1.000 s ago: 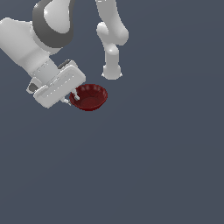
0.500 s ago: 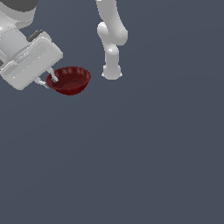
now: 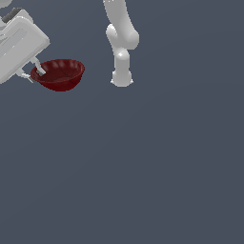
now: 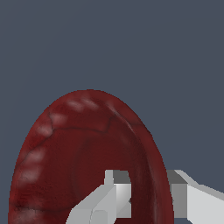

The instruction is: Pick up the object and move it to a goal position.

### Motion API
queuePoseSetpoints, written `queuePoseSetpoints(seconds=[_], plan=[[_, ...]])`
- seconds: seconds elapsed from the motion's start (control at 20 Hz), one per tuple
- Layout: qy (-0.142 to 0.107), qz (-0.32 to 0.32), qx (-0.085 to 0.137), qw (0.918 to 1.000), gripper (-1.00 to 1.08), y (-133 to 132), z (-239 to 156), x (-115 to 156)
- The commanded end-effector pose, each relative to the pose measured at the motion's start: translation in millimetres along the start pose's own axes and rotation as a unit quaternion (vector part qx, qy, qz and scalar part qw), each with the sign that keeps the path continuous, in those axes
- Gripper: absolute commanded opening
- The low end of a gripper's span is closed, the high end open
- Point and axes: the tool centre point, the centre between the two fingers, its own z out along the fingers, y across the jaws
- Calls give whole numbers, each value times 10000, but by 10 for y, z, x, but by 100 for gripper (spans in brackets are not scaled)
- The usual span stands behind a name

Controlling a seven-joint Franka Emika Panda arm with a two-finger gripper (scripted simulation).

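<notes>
1. Bowl (image 3: pixel 59 75), dark red and glossy, sits high in the exterior view's left, gripped by its rim at the side nearest the arm.
2. The white gripper (image 3: pixel 34 72) is clamped on the bowl's thin rim: in the wrist view one finger (image 4: pixel 114 192) lies inside the bowl (image 4: pixel 83 148) and the other outside the wall.
3. The bowl's opening faces roughly upward, tilted slightly.
4. The arm's white base column (image 3: pixel 122 71) stands to the exterior view's right of the bowl, apart from it.
5. A plain grey-blue floor (image 3: pixel 143 167) fills everything else in both views.
</notes>
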Motion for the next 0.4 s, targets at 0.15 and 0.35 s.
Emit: queuePoseSetpoints(seconds=[0.15, 0.35], plan=[[8, -9, 2, 10000, -100, 16, -150, 16], [8, -9, 2, 10000, -100, 20, -176, 20]])
